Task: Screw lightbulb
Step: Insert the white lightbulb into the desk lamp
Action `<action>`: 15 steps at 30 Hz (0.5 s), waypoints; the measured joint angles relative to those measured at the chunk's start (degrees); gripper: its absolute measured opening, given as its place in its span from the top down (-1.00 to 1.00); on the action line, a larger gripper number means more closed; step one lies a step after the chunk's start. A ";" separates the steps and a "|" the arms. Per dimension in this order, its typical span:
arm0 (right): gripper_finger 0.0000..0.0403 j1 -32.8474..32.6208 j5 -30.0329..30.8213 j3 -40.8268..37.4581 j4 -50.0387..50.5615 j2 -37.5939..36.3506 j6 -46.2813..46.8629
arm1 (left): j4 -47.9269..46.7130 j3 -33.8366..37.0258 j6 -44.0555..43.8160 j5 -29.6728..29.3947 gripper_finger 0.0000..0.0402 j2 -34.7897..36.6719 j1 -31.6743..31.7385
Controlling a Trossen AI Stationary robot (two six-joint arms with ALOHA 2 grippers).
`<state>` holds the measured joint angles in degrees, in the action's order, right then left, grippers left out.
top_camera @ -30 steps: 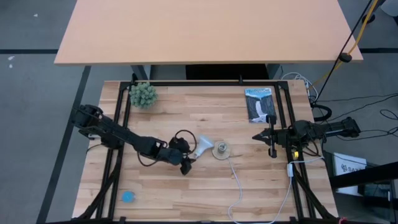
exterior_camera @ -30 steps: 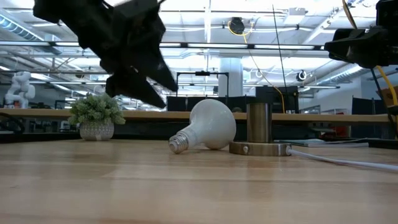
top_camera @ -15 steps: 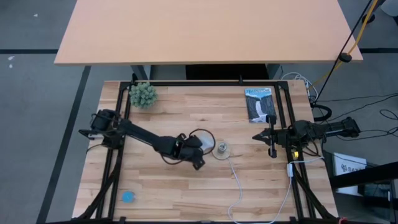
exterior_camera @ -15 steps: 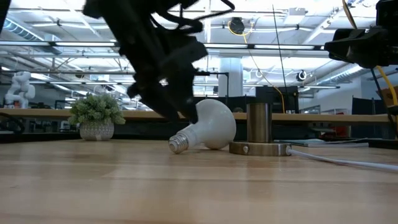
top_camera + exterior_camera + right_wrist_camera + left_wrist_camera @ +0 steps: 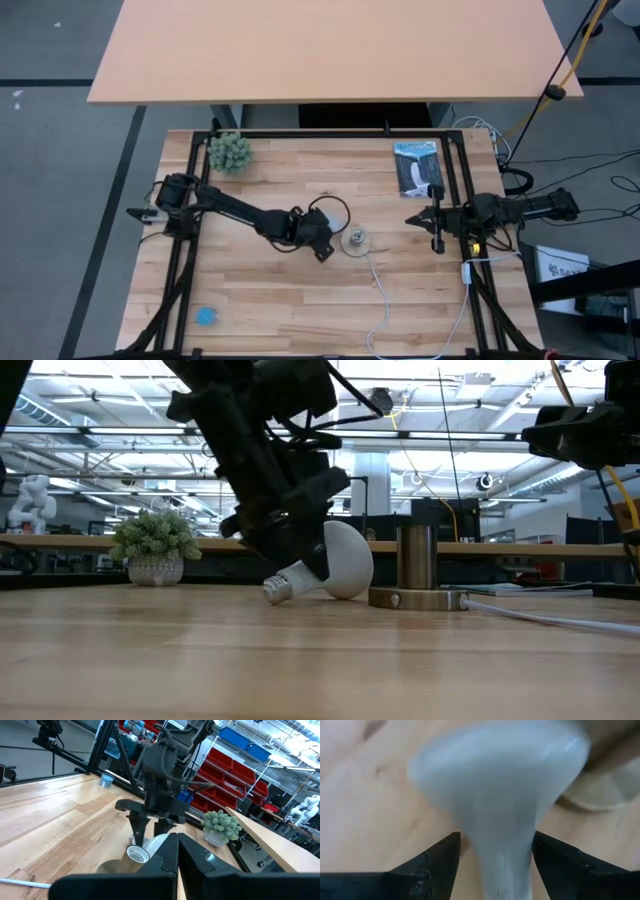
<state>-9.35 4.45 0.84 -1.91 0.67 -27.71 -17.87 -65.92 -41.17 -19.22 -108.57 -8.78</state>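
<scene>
Low view: left gripper (image 5: 297, 555) astride lightbulb (image 5: 335, 563) neck, fingers apart, lying by socket (image 5: 417, 578) — pre-grasp, imo.

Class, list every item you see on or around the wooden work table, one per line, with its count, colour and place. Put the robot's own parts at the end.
lightbulb: one, white with a silver screw base, lying on its side mid-table beside the socket.
socket: one, metallic disc with an upright cylinder, mid-table.
cord: one, white, running from the socket to the table's near edge.
plant: one, green, far-left corner.
booklet: one, blue and white, far-right area.
blue disc: one, near-left corner.
left hand: one, dark, fingers open astride the lightbulb's neck.
right hand: one, dark, shut, waiting at the table's right edge.
</scene>
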 joint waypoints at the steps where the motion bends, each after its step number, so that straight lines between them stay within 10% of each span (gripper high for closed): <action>1: 1.00 -0.01 0.01 0.00 0.00 -0.02 -0.01 | 0.24 -0.03 1.80 -0.07 -0.22 -0.12 0.37; 15: 1.00 -0.01 0.02 0.00 0.00 0.00 0.01 | 1.08 0.03 31.59 -4.70 0.23 -0.66 6.40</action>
<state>-9.36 4.47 0.84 -1.91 0.66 -27.70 -16.79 -65.89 -9.58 -23.93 -109.23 -2.39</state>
